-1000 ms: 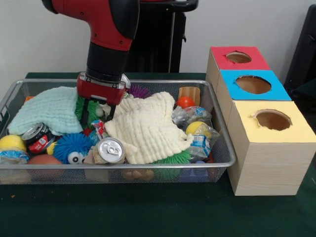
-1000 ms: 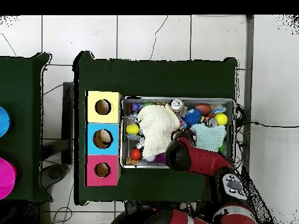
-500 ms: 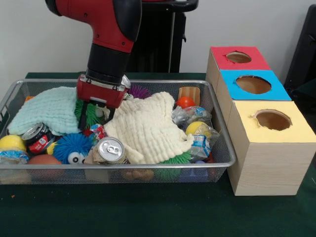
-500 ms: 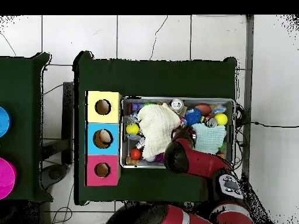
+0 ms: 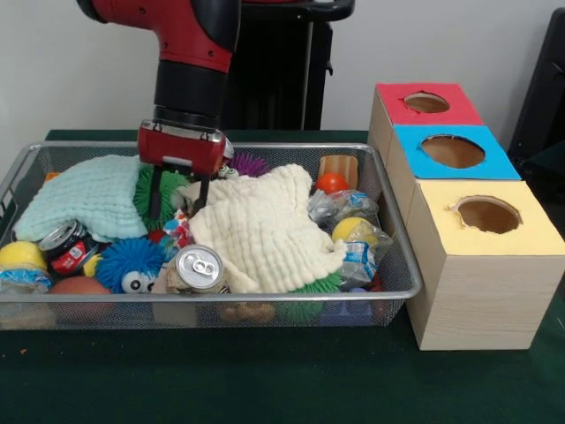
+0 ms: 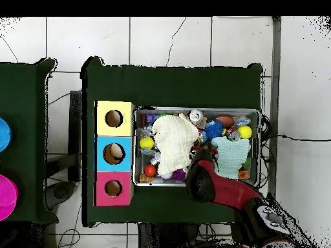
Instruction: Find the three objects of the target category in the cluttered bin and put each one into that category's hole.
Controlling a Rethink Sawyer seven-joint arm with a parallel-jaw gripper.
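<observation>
The silver wire-mesh bin [image 5: 402,238] is full of toys, cans and towels; it also shows in the overhead view [image 6: 136,148]. My gripper [image 5: 177,201] hangs open over the bin's left middle. Its fingers [image 5: 155,196] reach down between a green spiky toy [image 5: 168,187] and the cream waffle towel [image 5: 265,230]. Just below the tips lies a small white scrap with red and blue marks [image 5: 179,228], possibly a spotted cloth. No other spotted cloth shows. The yellow-topped box's hole [image 5: 487,215] is at the right, away from the gripper, and at the overhead view's upper left [image 6: 114,118].
A mint-green towel [image 5: 88,194] covers the bin's back left. Two cans [image 5: 198,268] [image 5: 66,246], a blue fuzzy toy [image 5: 131,263], a red ball [image 5: 332,183] and a yellow ball [image 5: 353,231] crowd the bin. Blue-topped [image 5: 452,152] and red-topped [image 5: 426,102] boxes stand behind the yellow one.
The gripper has risen a little and shifted slightly, staying over the same spot by the cream towel. Its fingers stay spread. The bin's contents have barely moved.
</observation>
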